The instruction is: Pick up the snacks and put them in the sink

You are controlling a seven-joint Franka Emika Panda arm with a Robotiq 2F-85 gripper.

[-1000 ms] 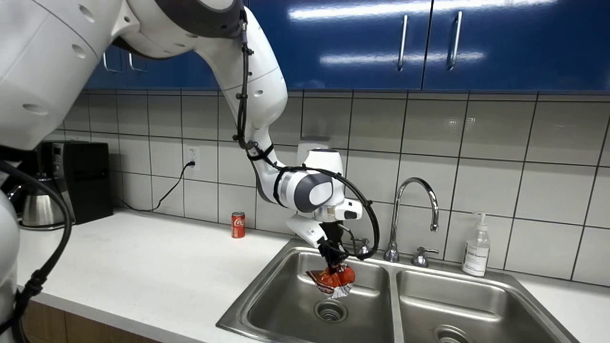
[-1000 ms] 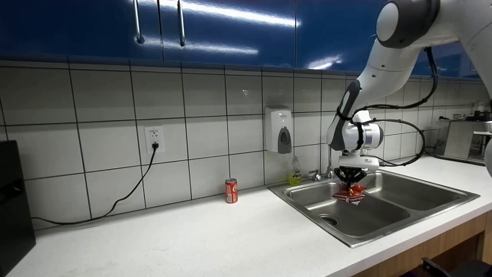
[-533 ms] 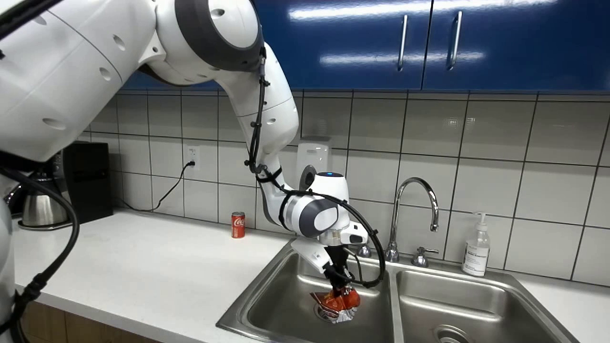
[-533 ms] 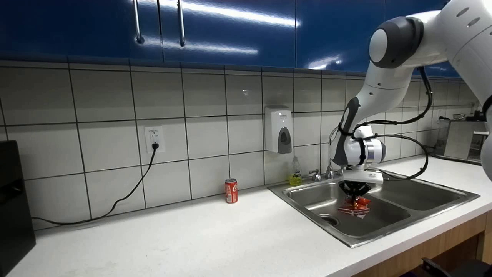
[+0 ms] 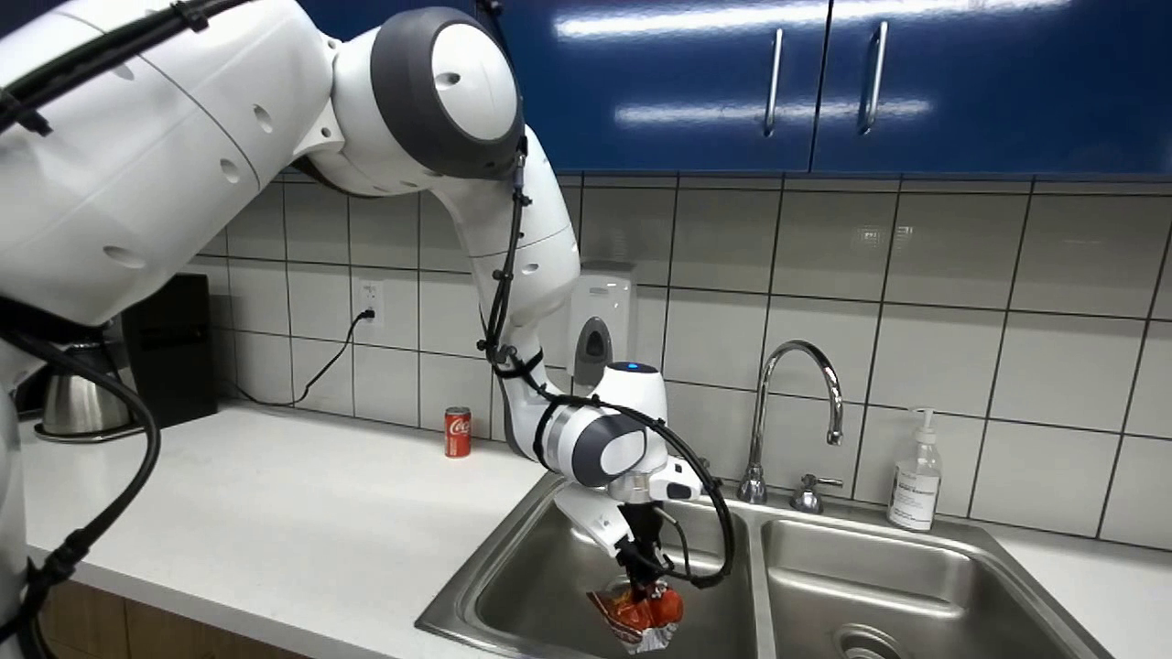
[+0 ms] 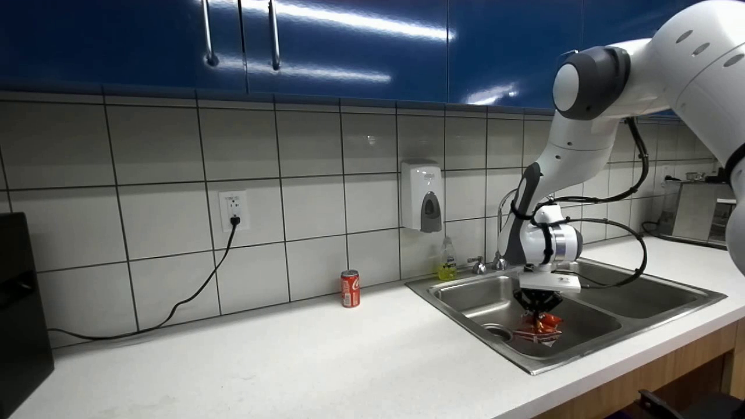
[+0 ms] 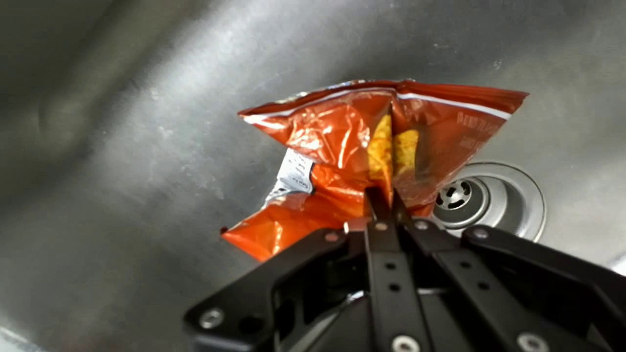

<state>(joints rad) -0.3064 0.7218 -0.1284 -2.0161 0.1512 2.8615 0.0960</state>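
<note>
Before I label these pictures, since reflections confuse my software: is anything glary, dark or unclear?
In both exterior views, light streaks glare off the blue cabinets; in the wrist view, white highlights dot the snack packet, whose small print at right looks too faint to read, and the sink shows a pale sheen beside a dark upper-left corner.

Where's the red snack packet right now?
In the wrist view, the snack packet is near the middle, pinched in the gripper, with the sink beneath it and the drain at its lower right.

The packet (image 7: 345, 146) partly hid a drain (image 7: 494, 196) in the wrist view; an exterior view's edge cropped the sink (image 5: 760, 586).
</note>
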